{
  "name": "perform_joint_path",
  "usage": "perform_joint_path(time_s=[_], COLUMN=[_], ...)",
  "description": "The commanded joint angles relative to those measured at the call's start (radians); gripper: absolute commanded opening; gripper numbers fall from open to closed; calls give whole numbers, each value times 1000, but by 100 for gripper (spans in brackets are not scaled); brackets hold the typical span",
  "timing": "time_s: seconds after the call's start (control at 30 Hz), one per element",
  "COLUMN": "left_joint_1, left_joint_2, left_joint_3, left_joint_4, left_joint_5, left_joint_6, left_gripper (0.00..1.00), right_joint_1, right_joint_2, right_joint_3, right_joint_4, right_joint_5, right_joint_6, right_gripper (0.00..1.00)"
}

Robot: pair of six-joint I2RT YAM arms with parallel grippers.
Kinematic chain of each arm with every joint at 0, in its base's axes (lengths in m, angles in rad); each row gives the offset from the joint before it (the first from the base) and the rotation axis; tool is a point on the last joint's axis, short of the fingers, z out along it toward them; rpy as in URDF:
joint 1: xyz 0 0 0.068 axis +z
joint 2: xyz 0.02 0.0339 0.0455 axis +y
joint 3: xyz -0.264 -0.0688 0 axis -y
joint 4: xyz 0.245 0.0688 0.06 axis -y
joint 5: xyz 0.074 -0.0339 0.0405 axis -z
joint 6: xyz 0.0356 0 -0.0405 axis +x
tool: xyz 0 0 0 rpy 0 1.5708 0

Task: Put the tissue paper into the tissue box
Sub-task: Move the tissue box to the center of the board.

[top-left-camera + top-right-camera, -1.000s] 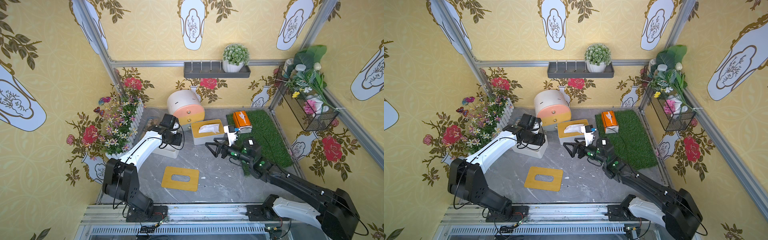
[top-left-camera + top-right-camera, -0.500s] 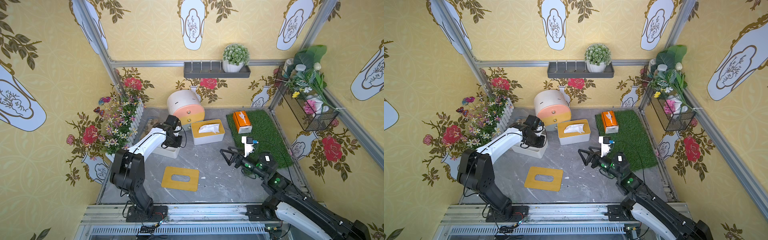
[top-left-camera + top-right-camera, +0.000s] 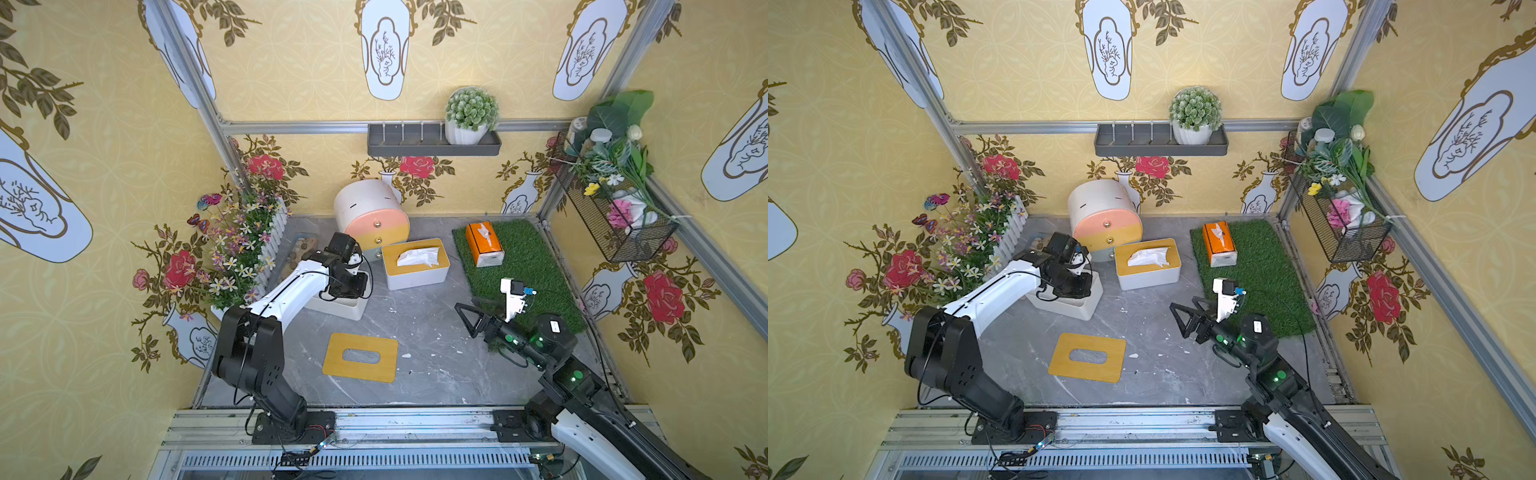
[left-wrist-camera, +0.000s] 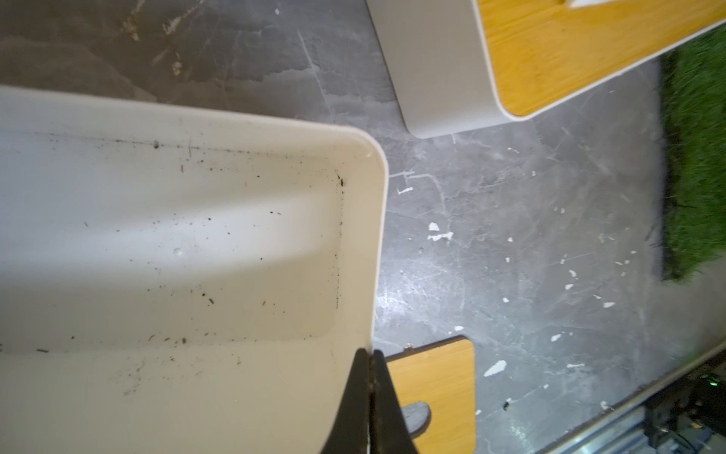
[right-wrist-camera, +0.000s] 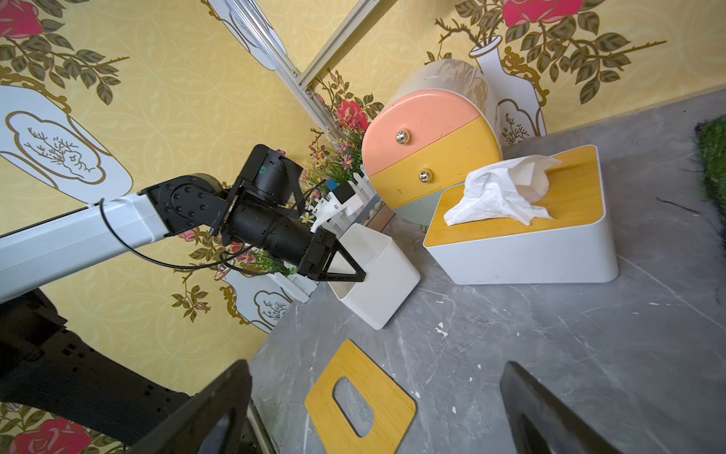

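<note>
Left hand (image 4: 371, 387): I am pinching one wall of the open tissue box (image 4: 176, 236) at its rim. The two black fingers are pressing together on the thin white wall, one inside and one outside. In the right wrist view this hand is showing at the box's upper edge. The box is standing on the grey worktop (image 3: 424, 345) with its lid off. Its white floor is showing dark specks.

The bamboo lid (image 3: 360, 357), with an oval slot in it, is lying flat on the worktop near the box, on the side toward my arm bases. It is touching neither hand.

A second white box (image 3: 415, 268) is standing just beside the open one, in front of the round drawer unit (image 3: 372, 216). It is wearing its own bamboo lid, and a crumpled white tissue (image 3: 417, 257) is sticking up through the slot.

The orange tissue paper pack (image 3: 484, 243) is lying on the green grass mat (image 3: 528, 257), beyond the second box. It is well apart from the open tissue box and from both hands.

Right hand (image 3: 466, 303): I am holding the fingers spread wide, gripping nothing. This hand is hovering above the worktop at the near edge of the grass mat, pointing toward the open box and lid.
</note>
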Motion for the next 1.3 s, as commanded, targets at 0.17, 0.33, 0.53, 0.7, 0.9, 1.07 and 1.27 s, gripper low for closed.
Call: perform_joint_path(time_s=[0.17,0.33,0.53,0.7,0.9,1.07,1.27], left_joint_1=[-40,-113,-212,-258,-278,-284,-286], left_joint_2=[-93,-112,-55,25,103,137,90], left_joint_3=[-133,-153,-118,-98,-90,-70,-80], left_joint_4=[128,200,306,396,528,566,562], left_joint_5=[177,200,215,199,180,176,165], left_joint_6=[-189,-267,-353,-408,-491,-508,-470], left_gripper=[0,0,0,2,2,11,36], right_joint_1=[-43,-65,-86,-98,-114,-128,-167], right_joint_2=[-29,-32,-21,-25,-26,-22,27], right_joint_3=[-5,-1,-2,-1,1,-1,43], right_joint_4=[-71,-69,-69,-81,-94,-103,-124], right_joint_5=[-74,-92,-114,-123,-139,-154,-170], right_joint_6=[-35,-39,-35,-41,-49,-58,-111], right_gripper=[100,100,100,100,100,100,100])
